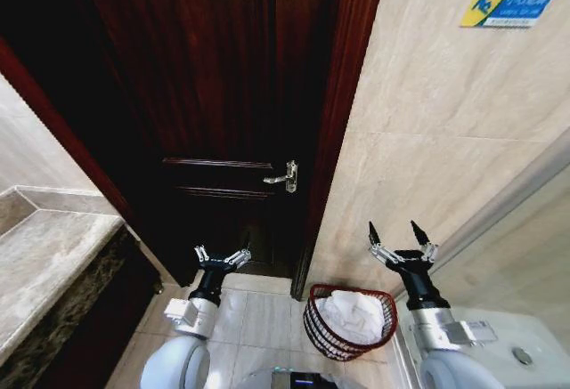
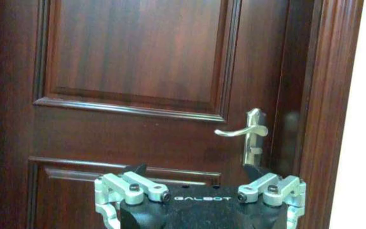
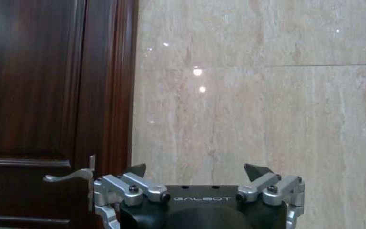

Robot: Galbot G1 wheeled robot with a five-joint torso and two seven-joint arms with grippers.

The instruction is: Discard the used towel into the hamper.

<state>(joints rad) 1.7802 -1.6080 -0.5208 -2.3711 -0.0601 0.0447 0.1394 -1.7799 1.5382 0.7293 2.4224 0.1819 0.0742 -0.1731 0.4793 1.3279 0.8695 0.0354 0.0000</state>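
The hamper (image 1: 350, 321) is standing on the tiled floor (image 1: 258, 318), approx. between the two arms and nearer the right one, at the foot of the beige wall (image 1: 427, 140) just beside the door frame (image 1: 343, 131). A white towel (image 1: 354, 314) is lying inside it, bunched up and filling most of the basket. The left gripper (image 1: 222, 258) is hanging low in front of the dark wooden door (image 1: 223, 95), fingers spread apart, holding nothing. The right gripper (image 1: 401, 231) is hovering above and just to the right of the hamper, fingers also spread apart, holding nothing. The door handle (image 1: 283, 176) is sitting above both grippers, approx. midway between them.
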